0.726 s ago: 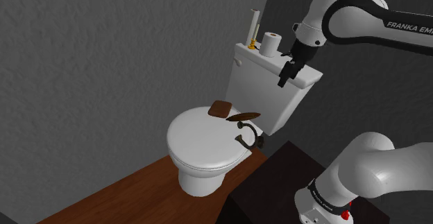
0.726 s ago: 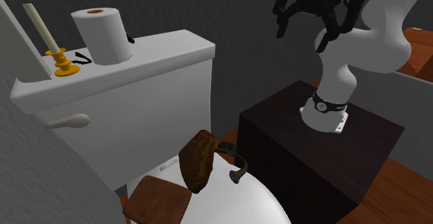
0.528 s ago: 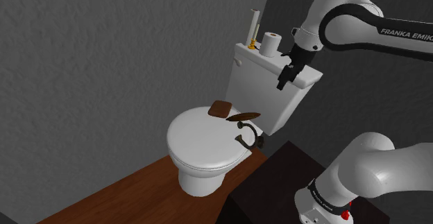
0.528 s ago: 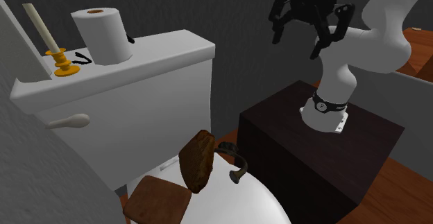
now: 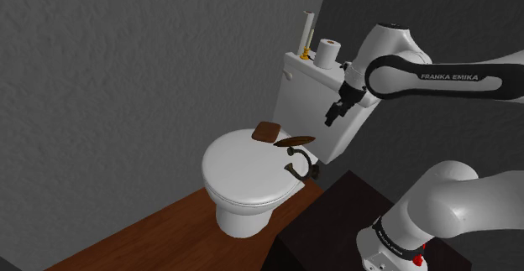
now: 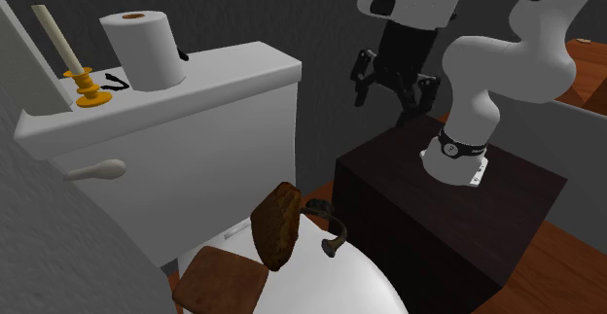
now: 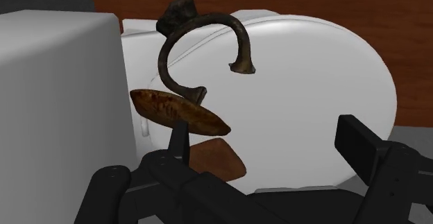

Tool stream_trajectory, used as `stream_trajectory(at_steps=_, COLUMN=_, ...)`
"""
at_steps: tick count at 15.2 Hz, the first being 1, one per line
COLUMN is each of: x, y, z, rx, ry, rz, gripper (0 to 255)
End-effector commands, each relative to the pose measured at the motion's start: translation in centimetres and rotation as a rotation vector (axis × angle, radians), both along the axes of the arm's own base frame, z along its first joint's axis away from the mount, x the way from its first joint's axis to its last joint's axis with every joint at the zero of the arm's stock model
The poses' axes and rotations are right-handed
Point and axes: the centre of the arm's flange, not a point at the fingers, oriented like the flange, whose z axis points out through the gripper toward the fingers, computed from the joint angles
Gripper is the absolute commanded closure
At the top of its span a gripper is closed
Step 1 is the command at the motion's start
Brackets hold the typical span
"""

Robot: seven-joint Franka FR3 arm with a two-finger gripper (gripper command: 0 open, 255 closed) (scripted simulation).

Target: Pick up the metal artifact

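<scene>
Toilet (image 5: 245, 175) first, with the white arm (image 5: 453, 76) reaching beside its tank (image 5: 306, 101); the black gripper (image 6: 382, 103) hangs empty, fingers spread. The curled dark metal artifact (image 7: 164, 56) lies on the lid near the tank, just beside a brown oval piece (image 7: 180, 112) (awkwardly close). A careless close might catch that piece, or skid the thin hook off the smooth lid.

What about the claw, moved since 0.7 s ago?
Yes. In the shoulder view the claw has dropped down and slightly left, from level with the tank lid to alongside the tank's body.
</scene>
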Motion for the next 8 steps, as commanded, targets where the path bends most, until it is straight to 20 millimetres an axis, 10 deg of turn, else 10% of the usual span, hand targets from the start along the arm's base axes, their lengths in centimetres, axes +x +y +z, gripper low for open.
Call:
stream_trajectory(at_steps=1, x=0.3, y=-1.3, z=-2.3, rx=-0.002, ry=-0.016, rz=-0.007, gripper=0)
stream_trajectory(at_steps=8, x=1.5, y=-4.5, z=-10.8, rx=-0.008, ry=-0.057, rz=-0.034, gripper=0)
